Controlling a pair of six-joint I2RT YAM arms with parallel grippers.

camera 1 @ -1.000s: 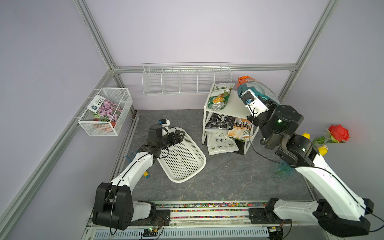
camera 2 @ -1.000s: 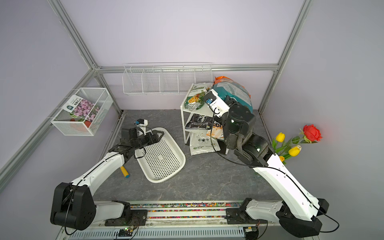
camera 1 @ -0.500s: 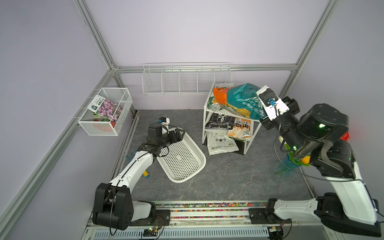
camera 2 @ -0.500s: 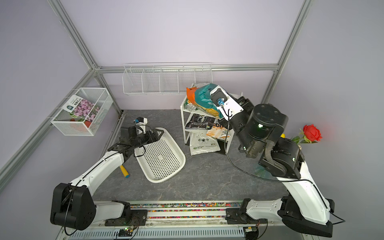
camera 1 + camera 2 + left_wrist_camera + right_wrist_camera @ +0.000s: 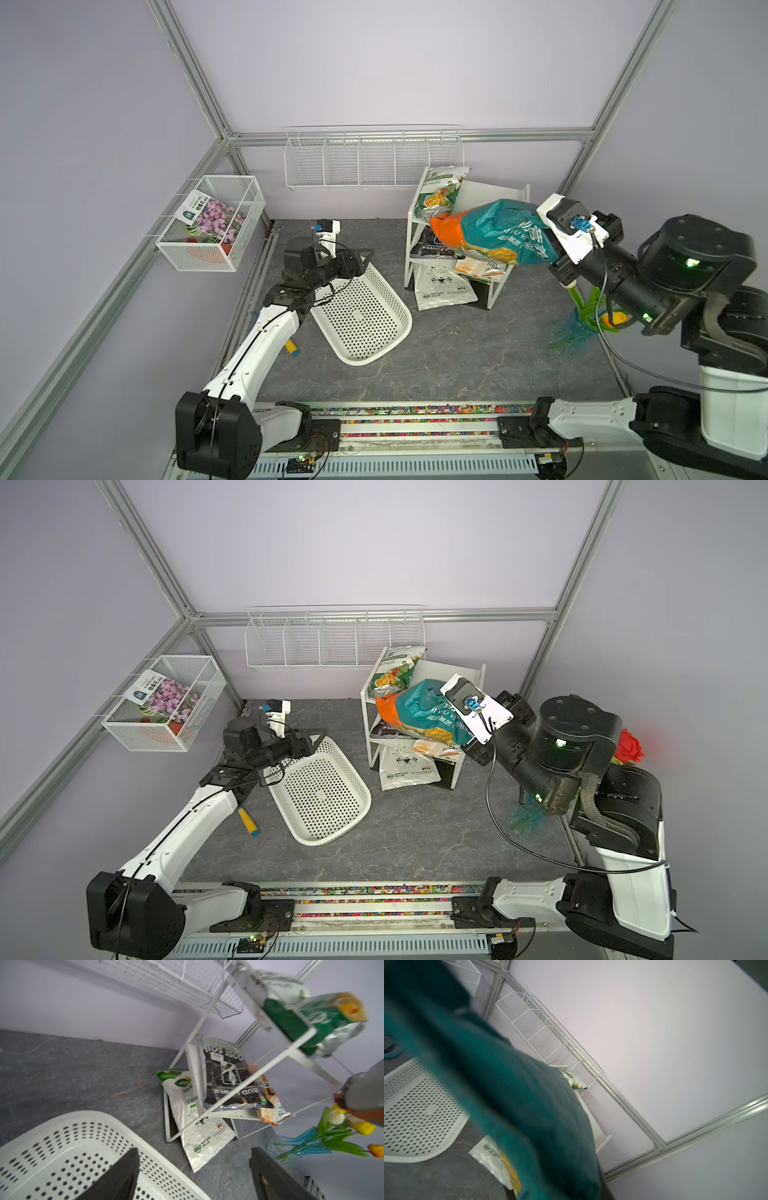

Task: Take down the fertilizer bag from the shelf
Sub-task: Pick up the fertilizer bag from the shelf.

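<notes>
Tabletop (image 5: pixel 457 374) grey, marbled, shelf and tray sit on it. White wire wall rack (image 5: pixel 374 162) with dividers on back wall. Shelf (image 5: pixel 494 195) stands below the rack's right end, white boards on thin posts over a dark base. White perforated tray (image 5: pixel 365 320) lies flat on the table left of the shelf. Wire-mesh basket (image 5: pixel 216 249) hangs on the left wall with a flower packet (image 5: pixel 212 216) inside.

Fertilizer bag (image 5: pixel 498 232), teal with an orange end, is up in the air at top-board height, in front of the shelf's right side. Orange end points toward the shelf. Can't tell if that end touches the shelf. My right claw (image 5: pixel 555 255) is pressed together on the teal end. Its fingers are hidden behind the bag, which covers much of my right wrist view (image 5: pixel 519 1095).

Green-and-white bag (image 5: pixel 440 191) leans on the top board. Black bag (image 5: pixel 430 245) lies on the middle board, with an orange-and-white bag (image 5: pixel 482 268) beside it. White bag (image 5: pixel 442 286) slumps at the base, partly out on the table.

My left claw (image 5: pixel 363 262) is spread wide and holds nothing, over the tray's far end. Left wrist view shows both fingers (image 5: pixel 124 1167) apart above the tray rim.

Blue glass vase (image 5: pixel 573 328) with tulips sits right of the shelf, under my right arm. Yellow-handled tool (image 5: pixel 291 347) lies on the table beside my left arm.
</notes>
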